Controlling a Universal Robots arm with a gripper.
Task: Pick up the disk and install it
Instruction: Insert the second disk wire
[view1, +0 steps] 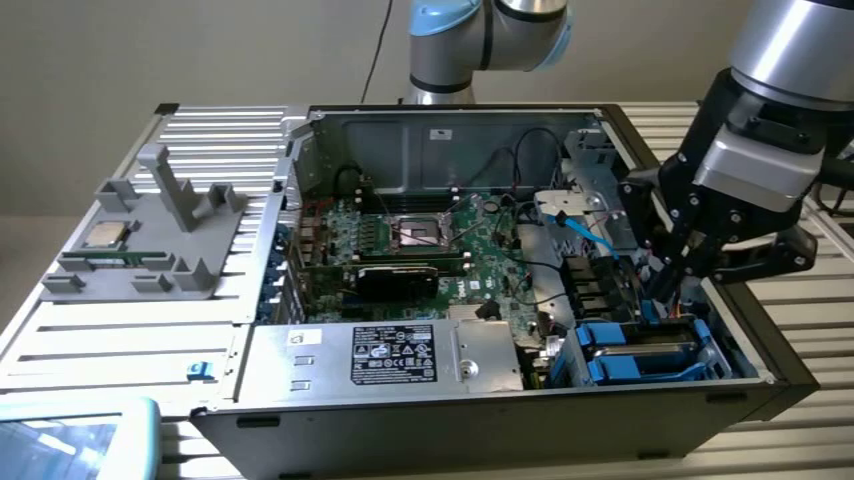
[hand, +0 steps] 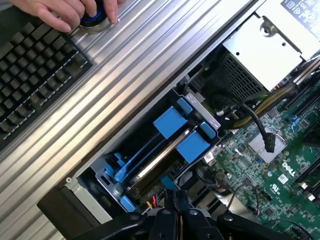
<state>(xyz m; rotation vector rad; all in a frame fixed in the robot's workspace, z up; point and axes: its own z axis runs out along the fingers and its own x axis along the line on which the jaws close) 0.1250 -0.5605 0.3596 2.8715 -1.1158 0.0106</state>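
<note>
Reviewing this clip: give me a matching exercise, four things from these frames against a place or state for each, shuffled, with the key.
Things:
1. disk
2. gripper
3. hand
4. keyboard

Places or states:
A. rests on a blue-ringed knob
B. lies on the ribbed metal table beside the computer case
C. sits in the blue-framed drive bay
D. shut, just above the drive bay

Pairs: 1-C, 2-D, 3-A, 4-B
</note>
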